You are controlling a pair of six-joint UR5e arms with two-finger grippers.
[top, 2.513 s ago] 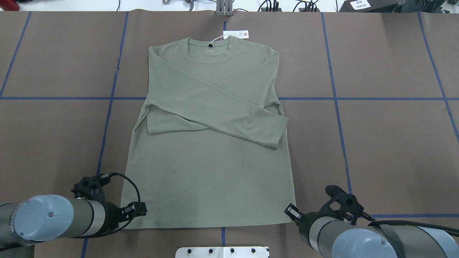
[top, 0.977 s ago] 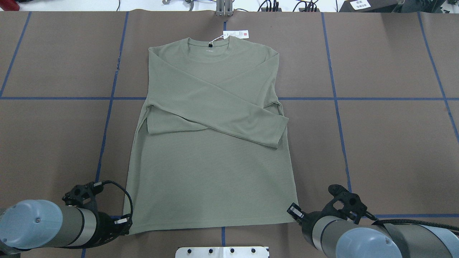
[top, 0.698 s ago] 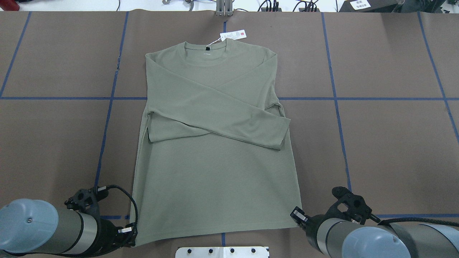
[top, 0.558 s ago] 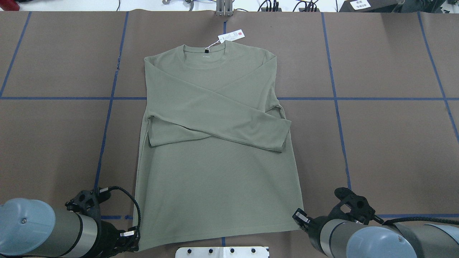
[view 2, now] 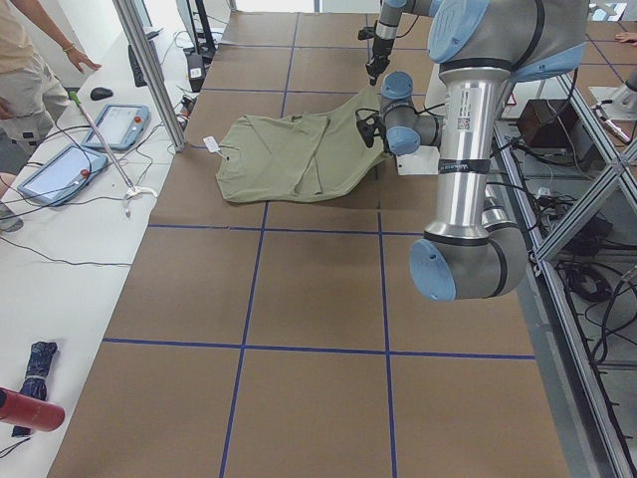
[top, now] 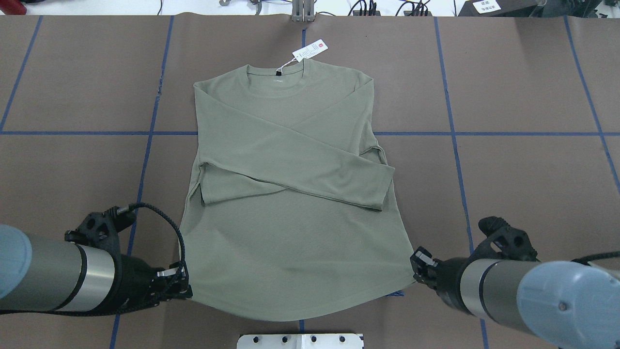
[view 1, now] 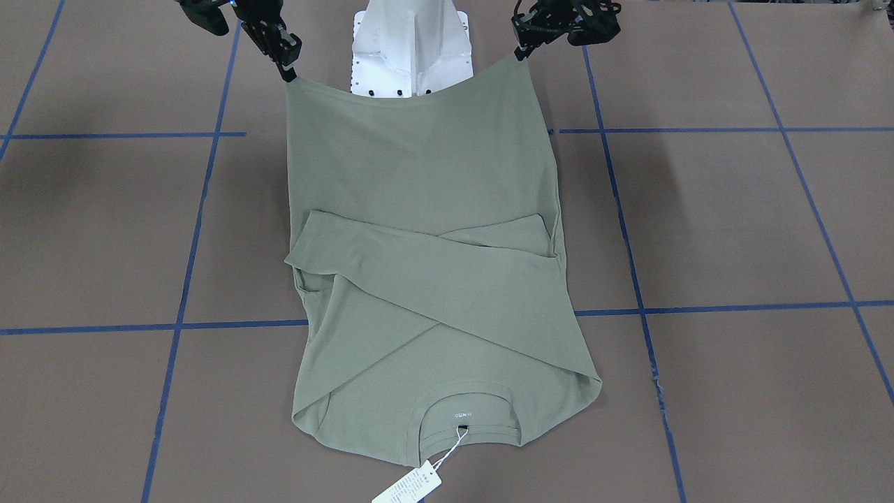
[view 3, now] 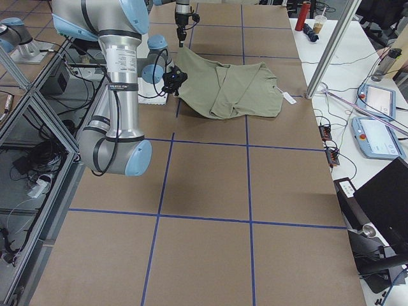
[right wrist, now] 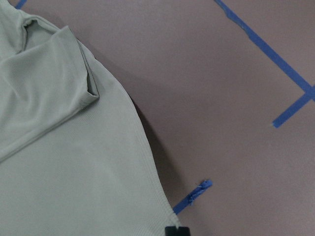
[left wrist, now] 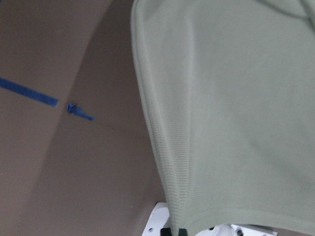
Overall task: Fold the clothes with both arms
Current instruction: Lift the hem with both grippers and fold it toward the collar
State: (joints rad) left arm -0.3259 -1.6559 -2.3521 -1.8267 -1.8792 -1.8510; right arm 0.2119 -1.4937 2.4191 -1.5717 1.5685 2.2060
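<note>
The olive shirt [top: 286, 145] lies in the middle of the table [top: 533, 194], sleeves crossed over its chest, collar and hang tag [top: 310, 50] toward the far edge. At the robot's edge the left gripper [top: 188, 290] pinches one hem corner and the right gripper [top: 415, 261] the other. Both are closed on fabric, and the hem, held raised, sags between them.

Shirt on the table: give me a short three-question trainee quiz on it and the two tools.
1. True or false: the shirt has its sleeves spread out to the sides.
2. Where do the left tool and right tool grip it? A) collar B) hem corners C) cuffs
3. Fill in: the white hang tag lies just beyond the ____.
Key: 1 false, they are crossed over the chest; 2 B; 3 collar.
</note>
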